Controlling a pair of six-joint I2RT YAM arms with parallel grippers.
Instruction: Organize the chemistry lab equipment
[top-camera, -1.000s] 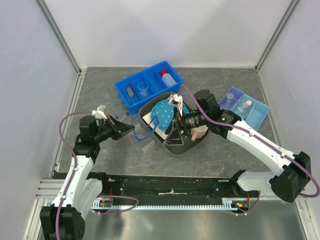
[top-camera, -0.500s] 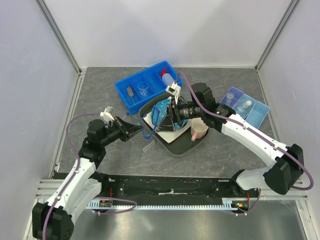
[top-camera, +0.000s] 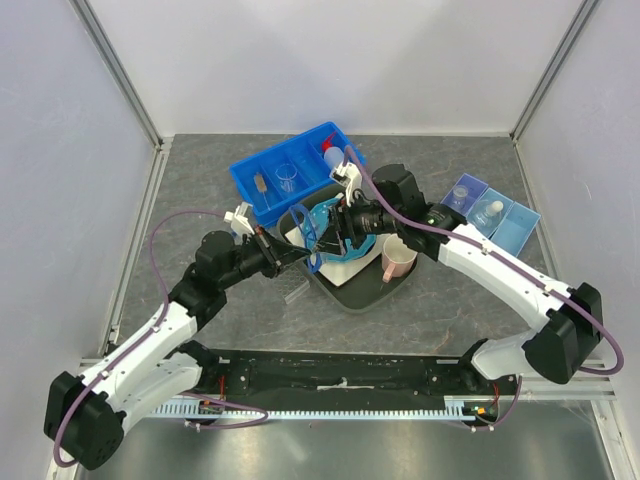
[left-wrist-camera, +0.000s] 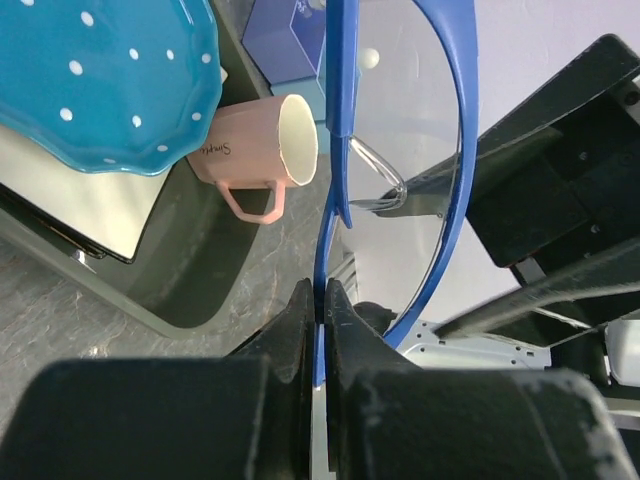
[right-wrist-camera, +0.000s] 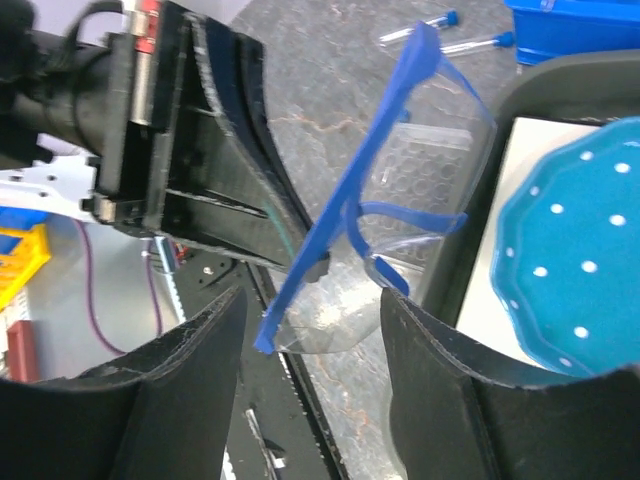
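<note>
My left gripper is shut on the temple arm of the blue goggles and holds them up over the dark tray's left rim. In the left wrist view the fingers pinch the blue frame, and the goggles stand upright ahead. My right gripper faces them, open. In the right wrist view the goggles lie between its spread fingers, not touched. Two blue-capped vials and a clear rack lie on the table beyond.
A blue bin holds a brush, a beaker and a squeeze bottle. A light-blue tray holds a beaker and a white-capped bottle. The dark tray holds a blue dotted plate and a pink mug.
My left arm has carried the goggles to the right, up to the dark tray. My right gripper has swung forward, so that its open fingers now face the goggles.
</note>
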